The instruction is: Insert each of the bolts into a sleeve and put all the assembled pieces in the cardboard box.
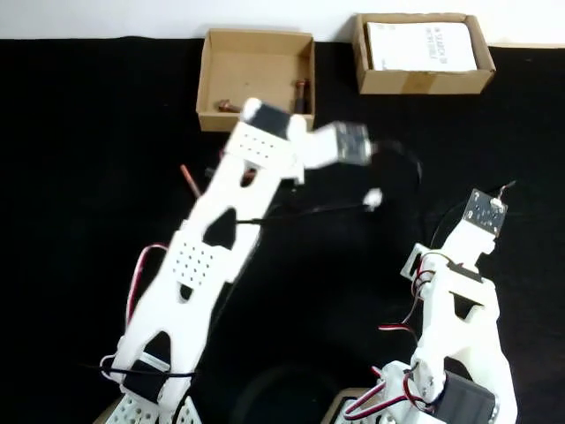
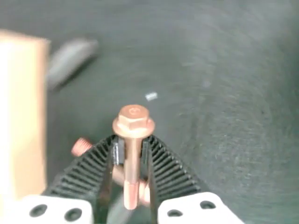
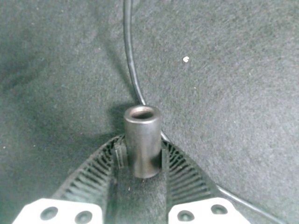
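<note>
In the left wrist view my left gripper [image 2: 133,142] is shut on a copper bolt [image 2: 132,154], whose hex head [image 2: 133,121] stands out past the fingertips above the black mat. A wall of the cardboard box [image 2: 21,116] is close beside it. In the right wrist view my right gripper [image 3: 142,147] is shut on a dark metal sleeve [image 3: 142,140] with its open bore facing the camera. The high view shows the cardboard box [image 1: 256,53] at the back centre with two copper pieces [image 1: 228,106] [image 1: 301,93] inside. The left arm [image 1: 256,150] stretches up to the box's front; the right arm [image 1: 459,291] is at the lower right.
A loose copper bolt [image 1: 189,179] lies on the mat left of the left arm. A second box [image 1: 422,81] holding white paper sits at the back right. A black cable [image 3: 132,70] runs across the mat under the right gripper. A blurred dark sleeve [image 2: 70,58] lies near the box.
</note>
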You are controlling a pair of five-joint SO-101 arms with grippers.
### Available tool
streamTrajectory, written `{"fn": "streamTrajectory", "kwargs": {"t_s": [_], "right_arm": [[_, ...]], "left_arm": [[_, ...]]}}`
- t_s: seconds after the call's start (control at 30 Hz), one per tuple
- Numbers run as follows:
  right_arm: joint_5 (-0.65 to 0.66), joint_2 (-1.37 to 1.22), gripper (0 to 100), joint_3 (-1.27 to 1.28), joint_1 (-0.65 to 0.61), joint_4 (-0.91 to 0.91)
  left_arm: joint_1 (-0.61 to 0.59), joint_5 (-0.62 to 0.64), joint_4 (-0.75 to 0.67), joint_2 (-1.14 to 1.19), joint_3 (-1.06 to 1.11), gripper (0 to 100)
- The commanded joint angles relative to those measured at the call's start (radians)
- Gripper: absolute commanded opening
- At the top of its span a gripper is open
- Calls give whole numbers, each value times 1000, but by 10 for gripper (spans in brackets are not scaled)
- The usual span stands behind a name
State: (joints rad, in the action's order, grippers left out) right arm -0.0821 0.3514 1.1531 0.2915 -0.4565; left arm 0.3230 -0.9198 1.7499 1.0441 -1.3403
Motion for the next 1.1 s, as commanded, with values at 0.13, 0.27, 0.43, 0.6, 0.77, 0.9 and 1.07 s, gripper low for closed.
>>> {"fn": "streamTrajectory", "kwargs": {"t_s": [0.13, 0.27, 0.43, 0.6, 0.77, 0.9, 1.07], "right_arm": [[0, 24, 8, -39, -39, 16], [37, 35, 8, -48, -88, 8], [175, 202, 8, -128, -205, -150], [207, 447, 8, -252, -289, -311], [209, 679, 8, -349, -358, -418], [209, 894, 8, -377, -475, -526], [203, 1161, 8, -366, -730, -565]], "left_arm": [[-122, 574, 21, -308, -93, 8], [-173, 713, 23, -521, 50, 8], [-231, 767, 21, -895, 334, 8], [-246, 766, 20, -1305, 725, 8], [-246, 766, 18, -1716, 1076, 9], [-246, 766, 17, -2000, 1253, 9], [-246, 766, -91, -2273, 1466, 9]]}}
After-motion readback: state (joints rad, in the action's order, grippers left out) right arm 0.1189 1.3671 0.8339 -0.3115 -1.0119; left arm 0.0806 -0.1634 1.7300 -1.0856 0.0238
